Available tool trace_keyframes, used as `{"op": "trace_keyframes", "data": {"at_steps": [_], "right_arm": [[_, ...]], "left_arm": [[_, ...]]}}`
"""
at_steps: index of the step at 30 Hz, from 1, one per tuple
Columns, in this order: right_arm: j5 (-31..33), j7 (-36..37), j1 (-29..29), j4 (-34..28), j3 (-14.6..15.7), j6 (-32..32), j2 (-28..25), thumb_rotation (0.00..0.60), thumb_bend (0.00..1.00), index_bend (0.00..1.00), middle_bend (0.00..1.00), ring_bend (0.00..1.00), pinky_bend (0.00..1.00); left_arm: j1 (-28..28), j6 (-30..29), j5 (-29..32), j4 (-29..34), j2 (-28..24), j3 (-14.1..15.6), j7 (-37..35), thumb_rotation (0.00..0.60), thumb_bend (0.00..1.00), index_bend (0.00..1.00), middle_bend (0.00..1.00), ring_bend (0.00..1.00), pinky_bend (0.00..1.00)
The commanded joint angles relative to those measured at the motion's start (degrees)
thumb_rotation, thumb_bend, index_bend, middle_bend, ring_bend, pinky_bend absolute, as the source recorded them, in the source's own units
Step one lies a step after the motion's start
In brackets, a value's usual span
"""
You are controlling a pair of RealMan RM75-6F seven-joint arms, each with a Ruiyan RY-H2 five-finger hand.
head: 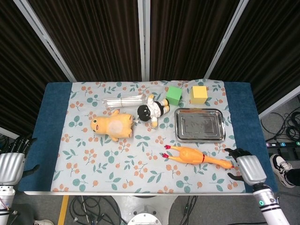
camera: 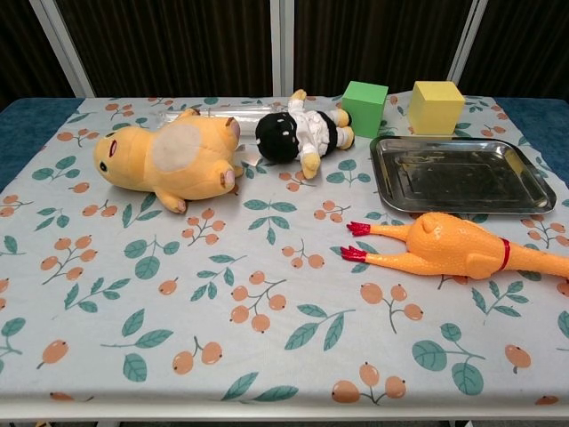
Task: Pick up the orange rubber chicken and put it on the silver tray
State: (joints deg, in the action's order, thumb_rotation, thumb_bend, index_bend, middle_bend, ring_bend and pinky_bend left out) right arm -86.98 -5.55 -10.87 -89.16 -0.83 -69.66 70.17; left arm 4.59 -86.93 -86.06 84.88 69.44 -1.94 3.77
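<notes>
Orange rubber chicken (head: 197, 156) lies flat on the floral cloth, near right part of table, red feet pointing left, head end right, just near of the silver tray (head: 200, 136), not touching it. Left to right: left hand (head: 11, 161) at far-left near corner, off the table edge, holding nothing, finger spread can't tell. Clear tube of sticks (head: 124, 100) far left-centre; yellow plush (head: 112, 126) near of it. Black-and-white doll (head: 153, 110) centre. Green cube (head: 174, 95) and yellow cube (head: 198, 94) far of the tray. Right hand (head: 248, 168) over near right table edge, just right of the chicken's head end, holding nothing, dark fingers apart.
</notes>
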Motion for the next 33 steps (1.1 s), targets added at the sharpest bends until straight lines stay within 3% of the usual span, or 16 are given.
{"op": "trace_keyframes", "data": {"at_steps": [1,10,22,28,33], "right_arm": [[1.88,-1.22,-3.47,6.05,-0.27,4.73,6.31,0.6,0.07,0.29,0.33,0.22,0.33],[3.26,0.49,-5.74,13.6,-1.03,6.91,12.79,0.6,0.12,0.36,0.37,0.26,0.38],[3.35,2.77,-7.64,16.05,-0.69,8.48,15.21,0.6,0.21,0.44,0.45,0.38,0.55],[3.12,0.92,-8.14,16.46,-0.39,8.12,16.38,0.6,0.33,0.53,0.53,0.48,0.7],[0.57,0.6,-9.08,16.41,-0.15,6.34,15.78,0.6,0.44,0.68,0.57,0.57,0.83]], "left_arm": [[-0.11,0.09,0.03,-0.35,0.01,0.09,-0.46,0.6,0.0,0.24,0.21,0.13,0.24],[-0.57,-0.17,0.21,-1.56,0.44,0.1,-1.98,0.6,0.0,0.24,0.21,0.13,0.25],[-0.46,0.19,0.34,-2.79,0.81,-0.17,-3.19,0.6,0.0,0.24,0.21,0.13,0.24],[-0.34,0.66,-0.08,-3.15,0.71,0.17,-3.85,0.6,0.0,0.24,0.21,0.13,0.24],[0.31,0.78,-0.74,-3.24,0.3,-0.18,-4.73,0.6,0.0,0.24,0.21,0.13,0.25]]}}
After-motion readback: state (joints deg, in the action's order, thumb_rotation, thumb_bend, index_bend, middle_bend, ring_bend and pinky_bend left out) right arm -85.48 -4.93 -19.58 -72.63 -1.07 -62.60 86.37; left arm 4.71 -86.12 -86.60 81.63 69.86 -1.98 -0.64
